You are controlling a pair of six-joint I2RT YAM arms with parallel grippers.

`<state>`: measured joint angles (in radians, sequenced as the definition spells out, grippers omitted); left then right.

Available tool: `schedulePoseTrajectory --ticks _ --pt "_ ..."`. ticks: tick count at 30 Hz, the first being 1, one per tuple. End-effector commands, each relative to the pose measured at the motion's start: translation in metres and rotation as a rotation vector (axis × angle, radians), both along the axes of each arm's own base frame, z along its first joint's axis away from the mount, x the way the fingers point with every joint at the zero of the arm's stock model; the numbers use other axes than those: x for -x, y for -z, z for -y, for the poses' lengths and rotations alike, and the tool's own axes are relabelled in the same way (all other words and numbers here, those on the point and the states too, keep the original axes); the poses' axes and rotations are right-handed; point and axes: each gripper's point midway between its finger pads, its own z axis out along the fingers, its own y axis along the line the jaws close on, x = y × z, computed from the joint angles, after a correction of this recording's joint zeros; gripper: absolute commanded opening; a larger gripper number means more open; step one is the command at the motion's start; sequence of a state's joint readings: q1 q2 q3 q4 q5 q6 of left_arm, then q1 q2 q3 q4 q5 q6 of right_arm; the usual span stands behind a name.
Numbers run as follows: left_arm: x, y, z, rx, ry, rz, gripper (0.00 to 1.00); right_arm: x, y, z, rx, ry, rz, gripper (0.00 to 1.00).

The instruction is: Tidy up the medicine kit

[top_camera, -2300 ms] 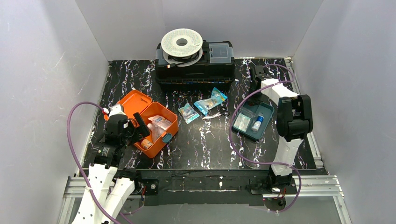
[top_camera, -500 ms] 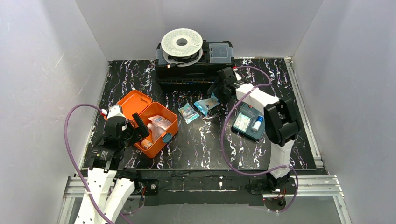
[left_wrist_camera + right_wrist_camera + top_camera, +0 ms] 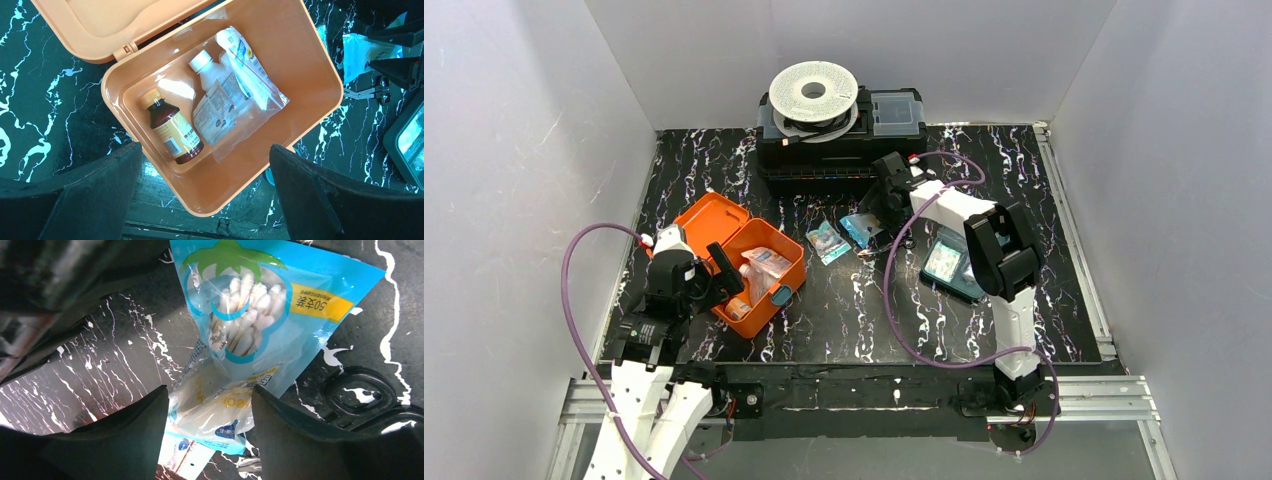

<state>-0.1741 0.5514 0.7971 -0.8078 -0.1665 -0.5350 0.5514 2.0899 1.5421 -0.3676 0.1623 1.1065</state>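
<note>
medicine kit (image 3: 796, 275): orange hinged box, rounded corners, lid open, upright, left-centre, partly filled.

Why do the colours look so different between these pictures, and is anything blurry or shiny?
Left wrist view: washed, the orange medicine kit turns peach and the table greenish; glare on its clear bag. Right wrist view: swab packet sharp, top-left corner blurred. Top view: even, soft light.

The medicine kit (image 3: 310, 75) sits below the left fingers (image 3: 75, 200), a bottle (image 3: 170, 130) inside. A swab packet (image 3: 250, 305) lies between the right fingers (image 3: 115, 440).
</note>
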Motion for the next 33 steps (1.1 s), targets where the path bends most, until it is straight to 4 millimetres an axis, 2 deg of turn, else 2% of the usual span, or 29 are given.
schedulePoseTrajectory --ticks 1,4,7,13,15,22,28,33 --pt "0.000 -0.004 0.002 0.006 0.013 0.018 1.00 -0.004 0.005 0.008 0.058 0.044 -0.015 0.66" --pt "0.000 -0.004 0.002 0.008 0.016 0.021 1.00 0.000 0.014 0.013 0.095 0.044 -0.036 0.55" --pt "0.000 -0.005 0.003 0.009 0.016 0.025 1.00 0.003 0.018 0.016 0.116 0.039 -0.047 0.40" --pt "0.001 -0.005 0.003 0.011 0.018 0.026 0.99 0.009 0.020 0.018 0.136 0.018 -0.059 0.13" --pt "0.000 -0.005 0.003 0.010 0.018 0.026 1.00 0.011 0.017 0.016 0.126 0.003 -0.047 0.01" --pt "0.000 -0.004 0.003 0.007 0.018 0.020 0.99 0.017 -0.021 0.013 0.106 -0.037 0.053 0.01" --pt "0.000 -0.004 0.001 0.003 0.012 0.023 1.00 0.028 -0.074 0.015 0.081 -0.067 0.168 0.01" --pt "0.001 -0.006 0.000 0.000 0.003 0.029 1.00 0.049 -0.111 0.008 0.047 -0.122 0.235 0.01"
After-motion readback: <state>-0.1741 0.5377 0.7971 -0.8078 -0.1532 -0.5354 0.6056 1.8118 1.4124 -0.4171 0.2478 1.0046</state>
